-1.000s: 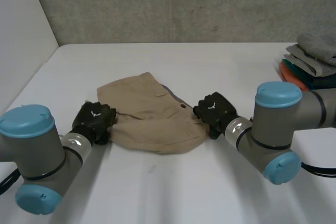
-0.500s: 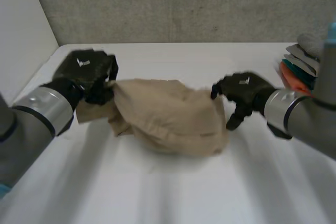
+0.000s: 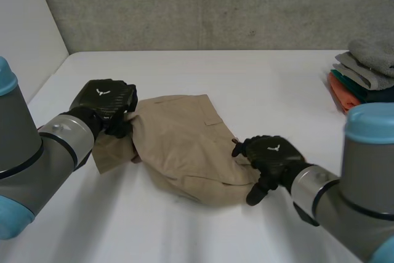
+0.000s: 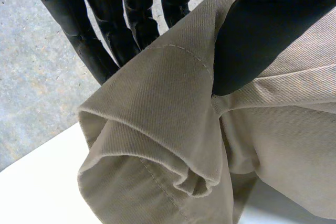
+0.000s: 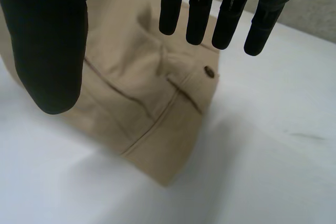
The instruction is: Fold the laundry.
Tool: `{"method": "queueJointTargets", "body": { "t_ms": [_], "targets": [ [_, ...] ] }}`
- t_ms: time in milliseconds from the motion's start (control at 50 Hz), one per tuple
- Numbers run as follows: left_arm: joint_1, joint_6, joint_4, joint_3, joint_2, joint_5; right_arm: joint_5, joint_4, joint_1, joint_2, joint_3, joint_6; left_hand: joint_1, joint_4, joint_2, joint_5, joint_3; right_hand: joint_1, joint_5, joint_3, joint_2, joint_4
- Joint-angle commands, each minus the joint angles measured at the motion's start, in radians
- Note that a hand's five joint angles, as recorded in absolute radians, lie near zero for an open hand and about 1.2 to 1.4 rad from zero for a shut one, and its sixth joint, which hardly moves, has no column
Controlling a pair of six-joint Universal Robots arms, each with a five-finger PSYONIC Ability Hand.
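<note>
Tan garment (image 3: 184, 149) is seen bunched on the white tabletop (image 3: 265, 84), left of centre. At its left edge a gathered fold is pinched between thumb and fingers by the left robot hand (image 3: 104, 104) and held clear of the surface. At the near right corner, the right robot hand (image 3: 271, 155) is spread, fingers straight, nothing gripped. For a clean fold, that corner should be caught, then both edges drawn taut and laid flat. Folded clothes (image 3: 366, 72) are stacked far right.
</note>
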Motion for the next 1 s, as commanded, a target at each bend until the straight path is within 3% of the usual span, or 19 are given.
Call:
{"method": "queueJointTargets", "body": {
  "t_ms": [20,60,80,120,240,340,440,500,660,740,800,900,940,1000],
  "targets": [
    [0.011,-0.005,-0.017,0.005,0.002,0.002,0.114,-0.077,0.068,0.170,-0.072,0.004,0.237,0.200,0.199,0.243,0.210,0.035,0.081,0.034,0.036,0.054],
    [0.017,-0.008,-0.018,0.018,-0.001,0.001,0.148,-0.081,0.078,0.208,-0.118,0.006,0.237,0.200,0.199,0.243,0.210,0.231,0.277,0.230,0.232,0.250],
    [0.018,-0.013,-0.020,0.030,-0.002,-0.001,0.171,-0.078,0.082,0.225,-0.160,0.004,0.237,0.200,0.199,0.243,0.210,0.596,0.641,0.594,0.596,0.614],
    [0.020,-0.020,-0.027,0.044,-0.002,0.002,0.186,-0.068,0.082,0.231,-0.197,0.003,0.237,0.200,0.199,0.243,0.210,0.974,1.019,0.973,0.975,0.992],
    [0.024,-0.056,-0.148,0.079,0.011,0.007,0.179,0.057,0.034,0.104,-0.266,-0.049,0.237,0.200,0.199,0.243,0.210,0.975,1.021,0.974,0.976,0.994],
    [0.041,-0.037,-0.343,0.094,0.070,0.034,0.069,0.318,-0.038,-0.058,-0.306,-0.298,0.237,0.200,0.199,0.243,0.210,0.975,1.021,0.974,0.976,0.994],
    [0.049,0.025,-0.564,0.087,0.082,0.120,-0.001,0.650,-0.093,-0.054,-0.358,-0.555,0.237,0.200,0.199,0.243,0.210,0.975,1.021,0.974,0.976,0.994],
    [0.038,0.067,-0.590,0.088,0.042,0.149,0.013,0.747,-0.090,-0.025,-0.376,-0.602,0.237,0.200,0.199,0.243,0.210,0.975,1.021,0.974,0.976,0.994],
    [0.008,0.176,-0.454,0.278,-0.157,0.062,0.084,0.653,-0.073,0.127,-0.566,-0.582,0.237,0.200,0.199,0.243,0.210,0.975,1.021,0.974,0.976,0.994],
    [-0.014,0.190,-0.298,0.500,-0.200,0.033,0.134,0.448,-0.067,0.144,-0.750,-0.455,0.237,0.200,0.199,0.243,0.210,0.975,1.021,0.974,0.976,0.994],
    [-0.006,0.177,-0.083,0.652,-0.196,0.033,0.194,0.219,-0.075,0.127,-0.838,-0.324,0.237,0.200,0.199,0.243,0.210,0.975,1.021,0.974,0.976,0.994],
    [0.017,0.058,0.341,0.735,-0.145,0.013,0.226,-0.230,-0.087,0.003,-0.792,-0.229,0.237,0.200,0.199,0.243,0.210,0.975,1.021,0.974,0.976,0.994],
    [0.020,0.007,0.406,0.731,-0.137,0.016,0.216,-0.315,-0.087,-0.023,-0.766,-0.237,0.237,0.200,0.199,0.243,0.210,0.975,1.021,0.974,0.976,0.994],
    [0.031,-0.074,0.425,0.703,-0.134,0.034,0.181,-0.315,-0.084,-0.036,-0.745,-0.257,0.237,0.200,0.199,0.243,0.210,0.975,1.021,0.974,0.976,0.994]
  ]
}}
